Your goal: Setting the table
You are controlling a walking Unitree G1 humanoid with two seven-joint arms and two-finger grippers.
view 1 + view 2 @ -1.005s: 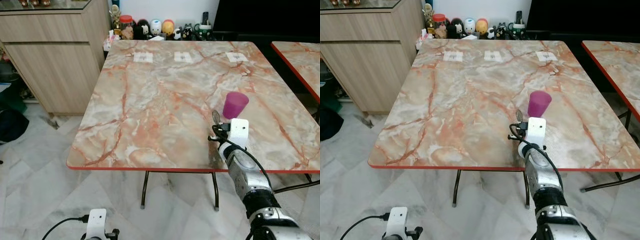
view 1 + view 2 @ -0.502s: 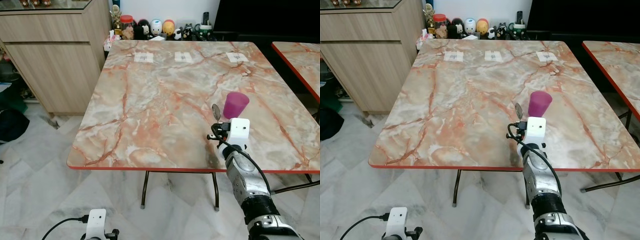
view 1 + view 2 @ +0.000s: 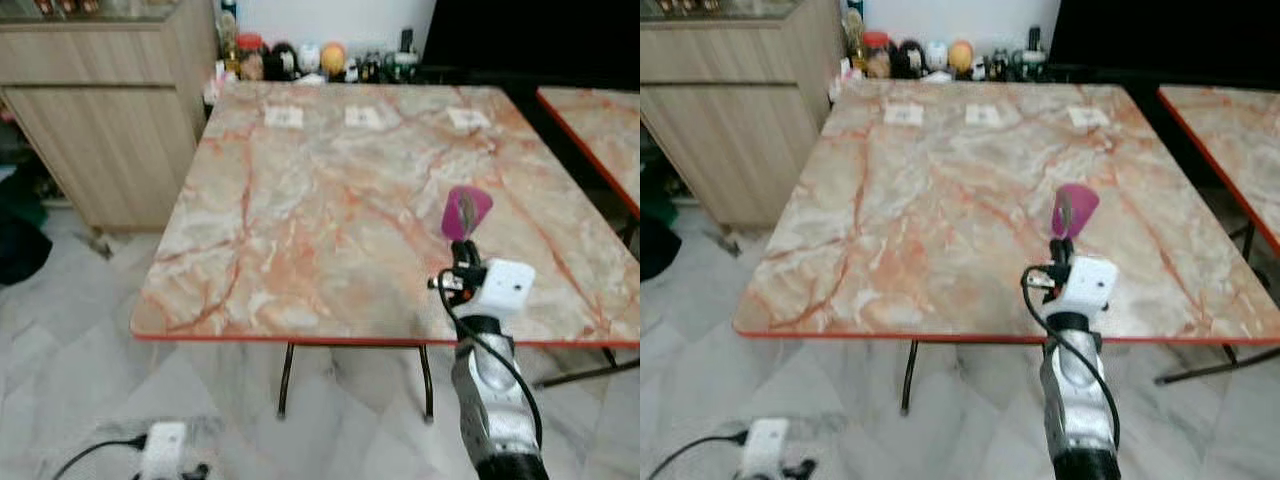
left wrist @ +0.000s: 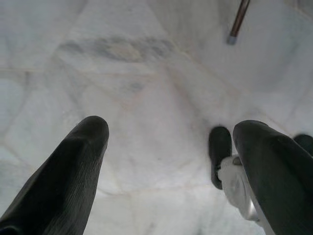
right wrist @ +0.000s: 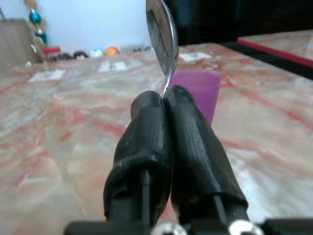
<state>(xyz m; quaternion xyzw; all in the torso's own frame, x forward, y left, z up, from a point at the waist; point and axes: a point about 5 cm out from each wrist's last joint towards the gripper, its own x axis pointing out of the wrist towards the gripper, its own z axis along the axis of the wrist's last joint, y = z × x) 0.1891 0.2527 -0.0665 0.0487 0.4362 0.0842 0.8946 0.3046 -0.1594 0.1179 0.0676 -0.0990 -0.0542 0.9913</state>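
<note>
A purple cup (image 3: 468, 210) stands upright on the marble table (image 3: 300, 200), near its right front part. My right gripper (image 5: 164, 98) is shut on the handle of a metal spoon (image 5: 160, 29), whose bowl points up. In the eye views the right gripper (image 3: 464, 250) hovers over the table's front edge, just short of the cup, with the spoon (image 3: 1063, 214) lined up in front of it. My left gripper (image 4: 171, 126) hangs low over the floor, open with nothing between its fingers.
Three white cards (image 3: 283, 117) lie along the table's far side. Jars and figurines (image 3: 300, 58) crowd the wall behind. A wooden cabinet (image 3: 100, 110) stands at the left, and a second marble table (image 3: 600, 110) at the right. Marble floor tiles (image 4: 146, 73) lie below.
My right arm has turned and shifted slightly right, so the spoon now overlaps the cup instead of standing left of it. The picture is blurred and slightly shifted. The left arm still hangs.
</note>
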